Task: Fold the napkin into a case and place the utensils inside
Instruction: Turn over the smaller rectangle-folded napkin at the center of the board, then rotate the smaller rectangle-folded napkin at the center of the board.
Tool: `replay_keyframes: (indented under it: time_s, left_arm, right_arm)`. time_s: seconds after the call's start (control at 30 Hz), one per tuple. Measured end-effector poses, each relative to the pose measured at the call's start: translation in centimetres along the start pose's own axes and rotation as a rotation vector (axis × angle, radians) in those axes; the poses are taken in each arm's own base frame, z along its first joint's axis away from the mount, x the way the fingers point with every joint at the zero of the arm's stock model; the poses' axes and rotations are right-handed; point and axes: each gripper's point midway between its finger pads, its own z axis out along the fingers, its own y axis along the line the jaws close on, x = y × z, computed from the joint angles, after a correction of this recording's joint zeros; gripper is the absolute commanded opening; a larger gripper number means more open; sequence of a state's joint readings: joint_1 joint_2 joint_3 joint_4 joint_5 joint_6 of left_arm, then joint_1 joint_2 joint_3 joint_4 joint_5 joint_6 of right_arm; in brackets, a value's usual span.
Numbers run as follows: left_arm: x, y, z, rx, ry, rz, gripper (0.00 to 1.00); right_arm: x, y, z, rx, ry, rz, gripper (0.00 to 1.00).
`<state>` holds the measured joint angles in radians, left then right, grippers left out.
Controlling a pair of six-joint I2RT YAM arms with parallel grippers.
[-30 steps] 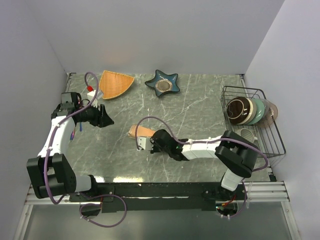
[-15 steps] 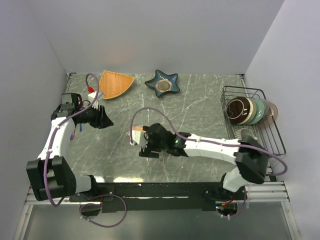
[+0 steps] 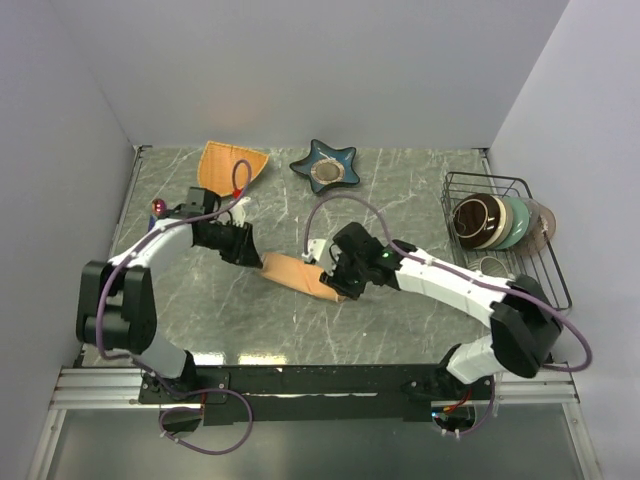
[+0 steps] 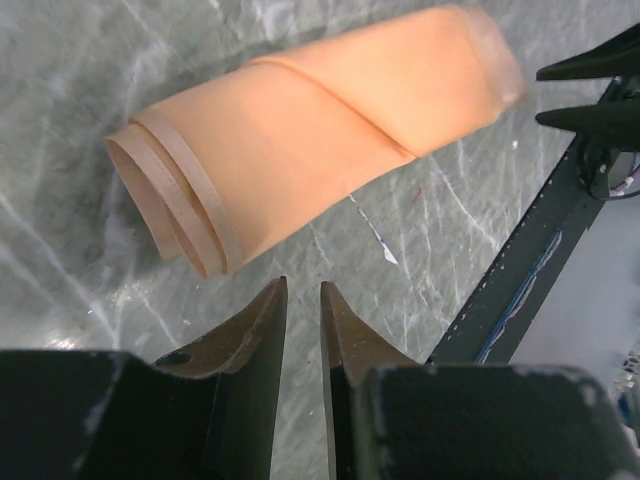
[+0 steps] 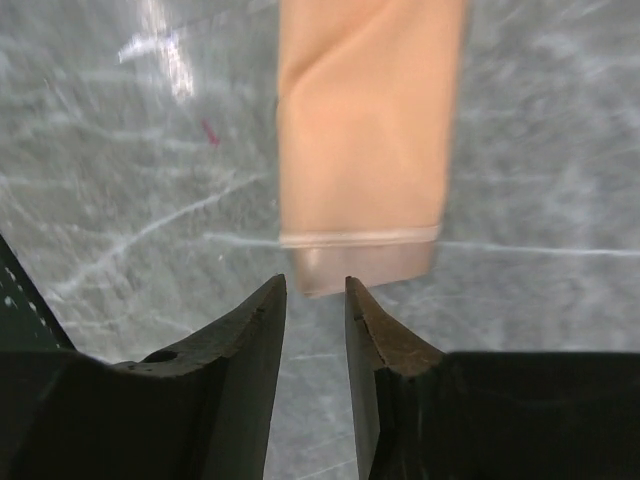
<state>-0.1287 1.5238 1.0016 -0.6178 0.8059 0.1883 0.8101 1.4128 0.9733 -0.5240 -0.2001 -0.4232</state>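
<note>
The left arm is brought inward since the earlier frame: the left gripper [image 3: 250,255] and the right gripper [image 3: 340,280] are placed at the two ends of the one napkin [image 3: 298,275], which is laid folded at centre frame. Both pairs of jaws are narrowly parted and nothing is held.

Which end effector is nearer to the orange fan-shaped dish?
Left. The left end effector is close to the orange fan-shaped dish, on its near side, by one end of the napkin; the right end effector is farther right, at the other end.
</note>
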Motion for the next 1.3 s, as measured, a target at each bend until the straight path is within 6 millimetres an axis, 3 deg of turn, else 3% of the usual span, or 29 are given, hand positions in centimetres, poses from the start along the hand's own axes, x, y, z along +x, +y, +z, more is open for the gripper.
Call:
replay_keyframes:
  time_s: [0.17, 0.5, 0.73, 0.9, 1.0, 1.07, 1.23, 1.3]
  left_arm:
    - [1.7, 0.9, 2.6, 0.002, 0.09, -0.081, 0.23]
    - [3.0, 3.9, 4.9, -0.052, 0.176, -0.147, 0.24]
    - [2.8, 5.3, 5.7, -0.084, 0.201, -0.131, 0.32]
    - [0.7, 5.8, 6.6, -0.083, 0.207, -0.077, 0.4]
    - [-1.7, 5.8, 6.8, -0.081, 0.182, -0.015, 0.43]
    - [-2.9, 5.6, 6.4, -0.08, 0.163, 0.017, 0.44]
    - [-4.9, 5.8, 3.3, -0.135, 0.098, 0.065, 0.42]
    - [-5.2, 6.2, 2.2, -0.175, 0.086, 0.087, 0.42]
  right_arm:
    - [2.7, 0.9, 2.6, -0.058, 0.107, 0.029, 0.38]
    - [4.6, 2.5, 5.6, -0.146, 0.19, 0.087, 0.36]
    - [3.0, 3.3, 6.6, -0.19, 0.17, 0.115, 0.37]
    - [0.9, 6.1, 7.2, -0.271, 0.143, 0.108, 0.46]
    - [-1.1, 7.6, 6.6, -0.34, 0.098, 0.129, 0.53]
    - [-2.2, 7.3, 5.3, -0.363, 0.053, 0.169, 0.61]
    - [-3.7, 2.7, 0.3, -0.28, -0.074, 0.271, 0.73]
    - [-3.7, 1.4, -0.7, -0.238, -0.094, 0.274, 0.79]
